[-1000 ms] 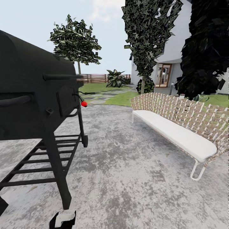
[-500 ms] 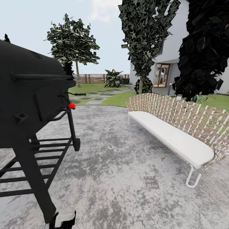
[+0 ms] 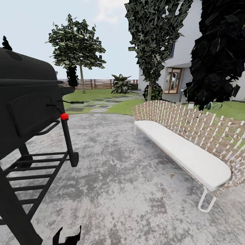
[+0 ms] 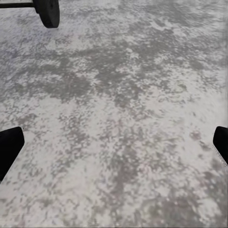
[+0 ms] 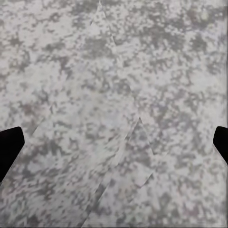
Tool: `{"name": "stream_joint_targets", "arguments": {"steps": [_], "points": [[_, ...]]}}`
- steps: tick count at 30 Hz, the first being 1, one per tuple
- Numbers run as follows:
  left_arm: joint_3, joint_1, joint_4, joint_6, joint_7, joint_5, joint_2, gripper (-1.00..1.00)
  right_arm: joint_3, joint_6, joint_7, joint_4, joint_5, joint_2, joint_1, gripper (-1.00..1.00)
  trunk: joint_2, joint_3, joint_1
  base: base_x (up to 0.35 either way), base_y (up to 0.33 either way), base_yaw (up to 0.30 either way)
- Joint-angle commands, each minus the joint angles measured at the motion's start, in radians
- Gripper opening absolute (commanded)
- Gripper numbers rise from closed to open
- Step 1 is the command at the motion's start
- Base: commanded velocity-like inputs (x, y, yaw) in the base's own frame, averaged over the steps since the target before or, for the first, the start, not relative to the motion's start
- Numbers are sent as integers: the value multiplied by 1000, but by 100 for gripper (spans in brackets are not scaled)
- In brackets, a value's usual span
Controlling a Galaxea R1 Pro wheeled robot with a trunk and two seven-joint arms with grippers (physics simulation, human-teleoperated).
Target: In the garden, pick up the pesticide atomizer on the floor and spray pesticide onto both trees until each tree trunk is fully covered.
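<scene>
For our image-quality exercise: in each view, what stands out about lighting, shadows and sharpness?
Head view: flat, even daylight; the grill and the bench cast no crisp shadows on the paving, and the dark tree crown is nearly featureless black. Left wrist view: the paving is soft and blotchy, and a grill wheel is a plain dark shape. Right wrist view: equally blurred paving with faint straight seams.

Grill (image 3: 27,102) left, bench (image 3: 183,143) right (paving (image 3: 119,177) between)

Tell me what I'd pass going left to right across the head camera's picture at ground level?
Black barbecue grill with a red knob on it → open grey paving → woven bench with a white cushion.
</scene>
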Motion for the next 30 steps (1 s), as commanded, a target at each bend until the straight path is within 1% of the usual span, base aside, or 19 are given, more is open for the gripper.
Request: {"name": "stream_joint_targets", "arguments": {"steps": [1,6,16,22,30], "points": [[4,-1,1,-3,1,-6,0,100,-1,-2,-1,-1,0,0,0,100,0,-1,0,316,-63,0],[4,-1,0,-3,1,-5,0,100,-1,-2,-1,-1,-1,0,0,100,0,-2,0,323,-16,67],[4,-1,1,-3,1,-5,1,100,-1,-2,-1,-1,-1,0,0,100,0,-8,0,327,-1,191],[4,-1,1,-3,1,-6,0,100,-1,-2,-1,-1,-1,0,0,100,0,-8,0,325,-56,30],[4,-1,2,-3,1,-6,0,100,-1,-2,-1,1,-1,0,0,100,0,-8,0,300,-188,2]]}}
